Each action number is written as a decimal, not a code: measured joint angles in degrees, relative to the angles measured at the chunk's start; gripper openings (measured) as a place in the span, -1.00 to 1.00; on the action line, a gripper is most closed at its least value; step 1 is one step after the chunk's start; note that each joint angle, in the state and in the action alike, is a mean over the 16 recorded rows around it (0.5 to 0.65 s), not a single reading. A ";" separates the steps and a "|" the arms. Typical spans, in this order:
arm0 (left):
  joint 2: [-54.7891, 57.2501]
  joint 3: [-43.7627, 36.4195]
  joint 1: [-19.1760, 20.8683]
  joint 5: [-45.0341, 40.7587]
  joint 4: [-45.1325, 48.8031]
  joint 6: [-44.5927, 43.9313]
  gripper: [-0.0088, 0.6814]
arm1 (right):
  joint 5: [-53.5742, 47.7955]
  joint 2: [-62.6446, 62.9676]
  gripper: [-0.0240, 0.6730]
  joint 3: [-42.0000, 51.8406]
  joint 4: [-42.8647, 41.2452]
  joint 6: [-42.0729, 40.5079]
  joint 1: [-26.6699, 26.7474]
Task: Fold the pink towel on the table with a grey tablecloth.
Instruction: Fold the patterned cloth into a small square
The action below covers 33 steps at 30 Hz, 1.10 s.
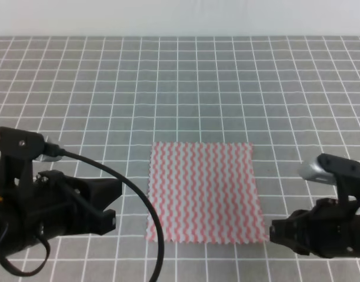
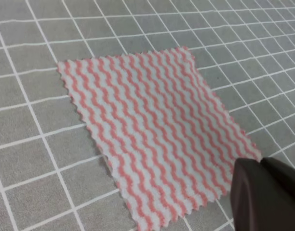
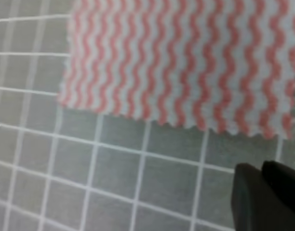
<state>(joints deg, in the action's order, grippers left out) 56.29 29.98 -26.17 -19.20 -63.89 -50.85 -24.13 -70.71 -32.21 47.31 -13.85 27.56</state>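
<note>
Pink and white wavy stripes cover the towel (image 1: pixel 202 191), which lies flat and open on the table (image 1: pixel 180 82) near the front edge, between our two claws. We think it is thin, light and floppy, so it will bend easily and may slide on the grey cloth when we tug it. A good place to grab looks like the two near corners, one for each claw.

Our left claw (image 1: pixel 112 218) waits just left of the towel and our right claw (image 1: pixel 275 230) just right of its near corner. Neither one holds anything. We cannot tell how wide their jaws are.

Nothing else sits on the table, so nothing blocks our way.
</note>
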 joint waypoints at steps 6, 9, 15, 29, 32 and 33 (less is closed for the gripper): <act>0.18 0.02 0.01 0.28 0.03 -0.37 -0.97 | 1.77 -6.88 -0.89 -0.60 2.17 0.10 0.02; 0.24 0.02 0.01 0.30 0.03 -0.47 -0.97 | 2.44 -9.52 -0.87 -1.23 3.39 0.10 0.02; 0.30 0.03 0.02 0.28 0.04 -0.64 -0.97 | 2.59 -13.41 -0.85 -2.71 4.61 0.10 0.02; 0.26 0.02 0.01 -0.49 0.03 -1.34 -0.97 | 2.41 -17.76 -0.85 -3.96 4.81 0.09 0.01; 0.26 0.02 0.01 -0.64 0.03 -1.51 -0.97 | 2.85 -18.33 -0.85 -3.95 4.89 0.08 0.01; 0.26 0.02 0.01 -0.68 0.03 -1.57 -0.97 | 2.99 -18.51 -0.85 -3.96 4.94 0.08 0.01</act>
<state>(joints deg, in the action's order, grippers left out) 56.55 30.00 -26.16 -19.87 -63.86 -52.42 -21.13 -89.22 -36.16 52.25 -13.76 27.57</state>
